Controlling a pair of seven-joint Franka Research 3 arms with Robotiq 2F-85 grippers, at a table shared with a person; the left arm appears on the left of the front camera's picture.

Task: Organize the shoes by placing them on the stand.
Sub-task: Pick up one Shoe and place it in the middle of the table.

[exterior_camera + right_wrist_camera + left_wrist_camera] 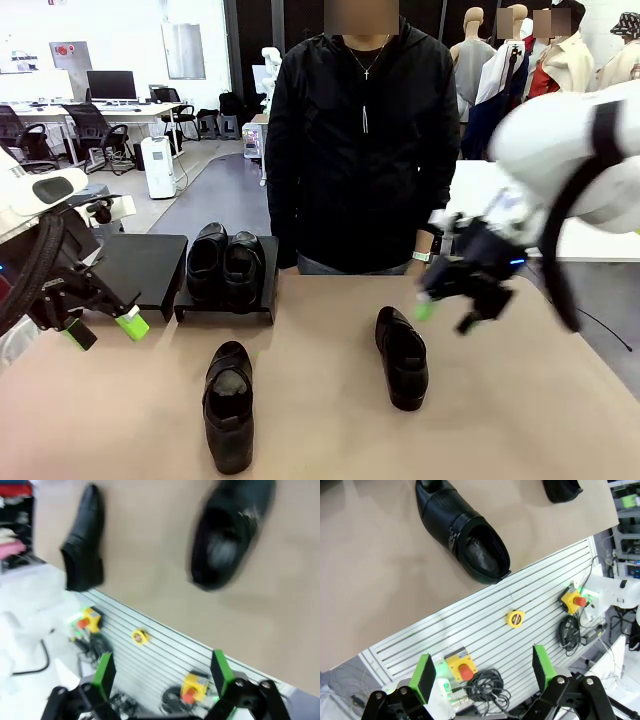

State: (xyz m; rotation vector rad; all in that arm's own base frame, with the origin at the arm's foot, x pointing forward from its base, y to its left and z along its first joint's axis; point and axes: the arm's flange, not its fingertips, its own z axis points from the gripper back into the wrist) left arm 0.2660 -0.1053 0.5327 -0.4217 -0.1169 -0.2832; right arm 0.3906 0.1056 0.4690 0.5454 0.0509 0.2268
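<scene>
Two black glossy shoes (225, 262) sit side by side on the right platform of the stand (226, 311). The left platform (140, 262) is bare. Two more shoes lie loose on the tan table, one at front left (229, 405) and one right of centre (401, 355). My left gripper (105, 330) hangs open above the table's left edge, in front of the bare platform. My right gripper (447, 312), blurred, stands open just right of the right loose shoe, holding nothing. In the left wrist view a loose shoe (465, 535) lies beyond the open gripper (482, 675). In the right wrist view both loose shoes (230, 535) (82, 545) lie past the open gripper (160, 672).
A person in a black jacket (365, 150) stands at the far edge, one hand (432, 243) close behind my right gripper. A slatted metal ledge (485, 625) below the table's near edge carries a tape measure (515, 618), yellow stop buttons (461, 667) and cables.
</scene>
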